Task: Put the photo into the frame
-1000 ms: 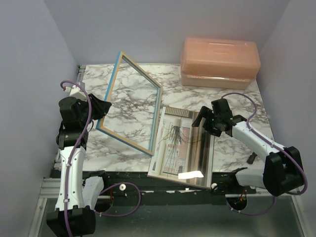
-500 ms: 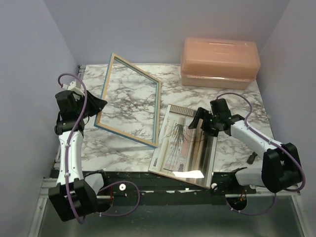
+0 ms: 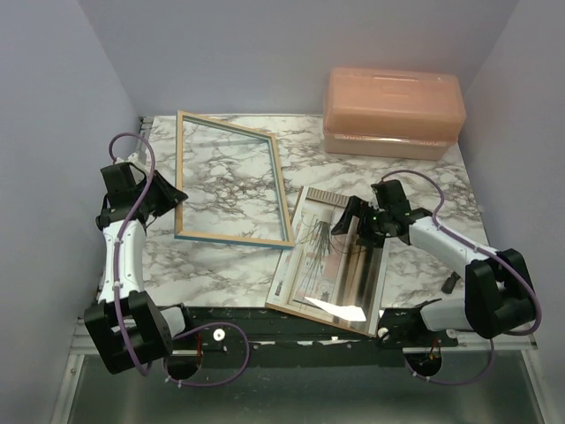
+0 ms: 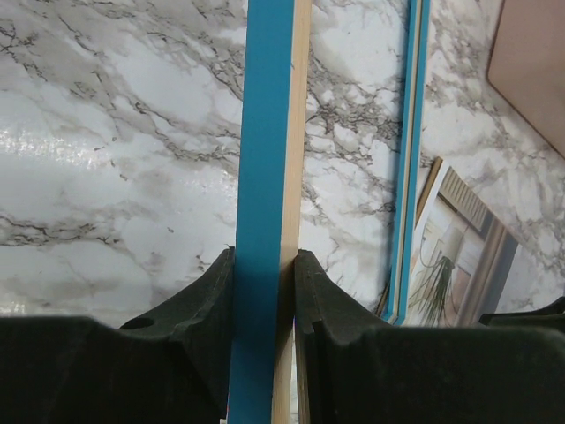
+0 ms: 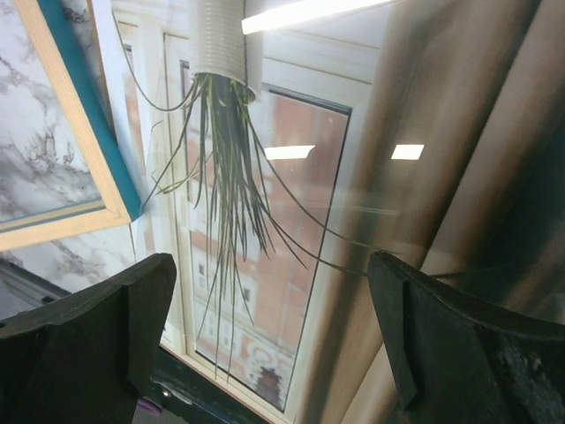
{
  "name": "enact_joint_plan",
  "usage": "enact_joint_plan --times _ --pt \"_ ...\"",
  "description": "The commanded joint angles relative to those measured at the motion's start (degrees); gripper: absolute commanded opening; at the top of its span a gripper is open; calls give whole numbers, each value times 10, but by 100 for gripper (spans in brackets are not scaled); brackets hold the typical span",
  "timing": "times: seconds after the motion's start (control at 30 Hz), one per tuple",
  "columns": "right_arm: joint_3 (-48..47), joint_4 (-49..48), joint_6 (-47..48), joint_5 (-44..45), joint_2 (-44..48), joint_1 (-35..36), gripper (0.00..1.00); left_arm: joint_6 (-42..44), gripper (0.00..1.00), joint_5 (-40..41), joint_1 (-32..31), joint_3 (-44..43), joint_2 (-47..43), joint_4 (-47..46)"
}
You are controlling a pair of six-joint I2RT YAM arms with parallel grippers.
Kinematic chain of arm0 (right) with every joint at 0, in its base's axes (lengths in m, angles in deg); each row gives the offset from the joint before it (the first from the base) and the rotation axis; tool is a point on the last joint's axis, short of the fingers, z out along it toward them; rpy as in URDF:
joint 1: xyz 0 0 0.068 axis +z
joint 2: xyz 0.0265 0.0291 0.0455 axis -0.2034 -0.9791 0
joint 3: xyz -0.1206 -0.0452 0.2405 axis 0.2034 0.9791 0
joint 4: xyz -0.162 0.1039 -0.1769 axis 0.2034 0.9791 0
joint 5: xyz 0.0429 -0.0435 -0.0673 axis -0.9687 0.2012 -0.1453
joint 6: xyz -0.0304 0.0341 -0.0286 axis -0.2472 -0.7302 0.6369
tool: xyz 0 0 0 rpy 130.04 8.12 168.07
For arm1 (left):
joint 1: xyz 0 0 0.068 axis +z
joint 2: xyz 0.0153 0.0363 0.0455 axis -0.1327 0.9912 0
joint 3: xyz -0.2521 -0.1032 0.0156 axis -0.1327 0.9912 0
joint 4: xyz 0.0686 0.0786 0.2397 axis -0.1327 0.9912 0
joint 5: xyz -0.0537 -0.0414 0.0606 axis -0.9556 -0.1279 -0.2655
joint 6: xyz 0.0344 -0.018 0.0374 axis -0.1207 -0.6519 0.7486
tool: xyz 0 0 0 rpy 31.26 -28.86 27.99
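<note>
– Blue on one face and pale wood on the other: where is the frame (image 3: 234, 240) found?

– It is held up off the marble table (image 3: 221, 269) at the left, tilted, with its wood side shown to the top camera. One of its long rails (image 4: 265, 177) is pinched between the jaws of the left gripper (image 4: 265, 265), which are pressed against the blue face and the wood face.

– And the photo (image 3: 331, 265)?

– It is laid flat at the near edge of the table, right of the frame. The spiky plant and the brown curtains are seen clearly in the right wrist view (image 5: 291, 221). The frame's near right corner (image 5: 79, 132) is seen over the photo's left margin; whether the two touch cannot be told.

– How is the right gripper (image 3: 357, 221) set?

– It is poised low over the photo's far half, its jaws spread wide, and nothing is held between them (image 5: 269, 274). Contact with the print cannot be told.

– What else is seen?

– A peach plastic box (image 3: 393, 110) is set at the far right corner.
</note>
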Motion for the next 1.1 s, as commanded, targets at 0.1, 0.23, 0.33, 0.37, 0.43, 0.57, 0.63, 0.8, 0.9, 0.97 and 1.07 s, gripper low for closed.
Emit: enact_joint_plan --times 0.1,0.23,0.33,0.37,0.43,0.57,0.63,0.8,0.9,0.97,1.07 --pt "35 -112 -28 -103 -10 -1 97 69 0 64 1 -48 40 91" --pt "15 -153 -40 -136 -52 13 93 74 0 46 1 -44 46 85" --pt "-23 -169 -47 -140 -96 37 90 76 0 46 1 -34 35 81" --pt "-36 -174 -50 -140 -114 46 88 78 0 47 1 -32 31 80" --pt "-68 -185 -58 -141 -148 66 85 79 0 55 1 -29 25 81" --pt "-123 -206 -72 -142 -217 107 74 81 0 62 1 -26 18 82" --pt "-148 -210 -78 -145 -252 123 68 81 0 62 1 -26 17 81" --pt "-196 -196 -75 -130 -321 145 51 81 0 60 1 -27 16 82" --pt "-206 -179 -74 -127 -344 148 45 81 0 60 1 -27 14 81" --pt "-207 -186 -75 -130 -353 152 43 81 0 57 1 -27 14 80" --pt "-211 -189 -81 -131 -366 160 36 81 0 54 1 -29 15 80"
